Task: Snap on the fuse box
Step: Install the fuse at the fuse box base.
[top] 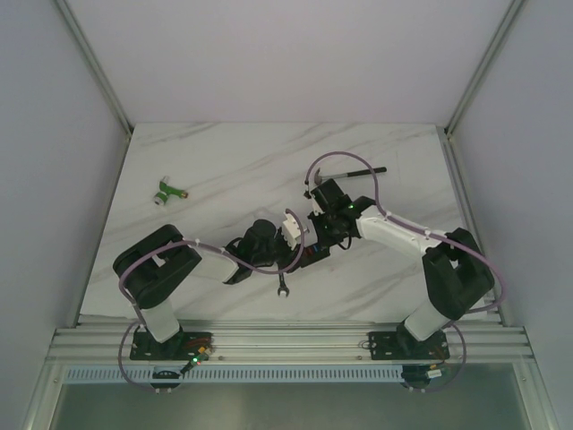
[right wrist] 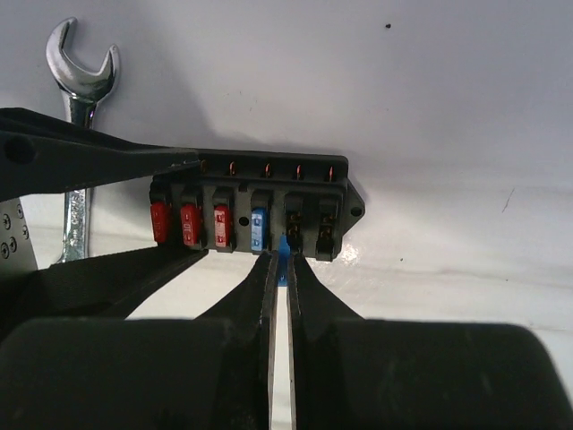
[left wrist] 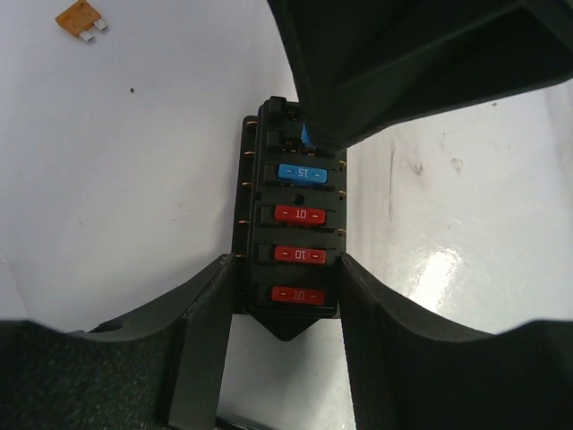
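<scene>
We see both arms bent at the elbow and reaching inward, so that their wrists meet near the middle of the table (top: 224, 161). The left arm (top: 161, 264) stretches to the right and the right arm (top: 403, 235) stretches to the left.

The fuse box (left wrist: 291, 224) rests on the table between them, with no cover on it. Three red fuses and one blue fuse sit in its slots.

The left gripper (left wrist: 286, 266) comes at one short end of the box, and its fingers (left wrist: 210, 313) lie at both long sides there, closing on it. The right gripper (right wrist: 284, 260) points down over the other end. Its fingers are almost together, holding a small blue piece (right wrist: 284, 271) at the box's top.

A wrench (right wrist: 81, 72) lies just beside the box. A loose orange fuse (left wrist: 81, 18) lies well apart from it.
</scene>
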Tool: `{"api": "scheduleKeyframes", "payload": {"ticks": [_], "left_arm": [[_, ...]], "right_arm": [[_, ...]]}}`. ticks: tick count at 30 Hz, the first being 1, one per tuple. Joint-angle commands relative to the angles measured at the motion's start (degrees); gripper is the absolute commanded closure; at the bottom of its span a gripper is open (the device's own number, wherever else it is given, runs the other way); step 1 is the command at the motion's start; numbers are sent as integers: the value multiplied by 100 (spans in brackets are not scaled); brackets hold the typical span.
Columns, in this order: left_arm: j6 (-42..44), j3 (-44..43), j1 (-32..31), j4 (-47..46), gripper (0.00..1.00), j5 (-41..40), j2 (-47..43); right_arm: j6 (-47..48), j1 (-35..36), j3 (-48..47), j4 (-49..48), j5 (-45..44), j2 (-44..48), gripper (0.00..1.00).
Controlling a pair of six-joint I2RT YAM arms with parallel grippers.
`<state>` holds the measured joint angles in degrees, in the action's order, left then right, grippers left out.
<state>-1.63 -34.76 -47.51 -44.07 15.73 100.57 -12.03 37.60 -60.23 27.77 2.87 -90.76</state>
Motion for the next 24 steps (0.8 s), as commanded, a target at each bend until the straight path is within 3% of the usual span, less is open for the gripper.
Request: {"api": "scheduleKeyframes", "payload": {"ticks": [1,24], "left_arm": [[172,-108,-24,171,46,104,102],[608,-268,-4,801,49,206,147]], "right_arm": [[-62,113,-257,-33,-370,-125,100],[20,195,-197,-106,-601,-158,100]]}}
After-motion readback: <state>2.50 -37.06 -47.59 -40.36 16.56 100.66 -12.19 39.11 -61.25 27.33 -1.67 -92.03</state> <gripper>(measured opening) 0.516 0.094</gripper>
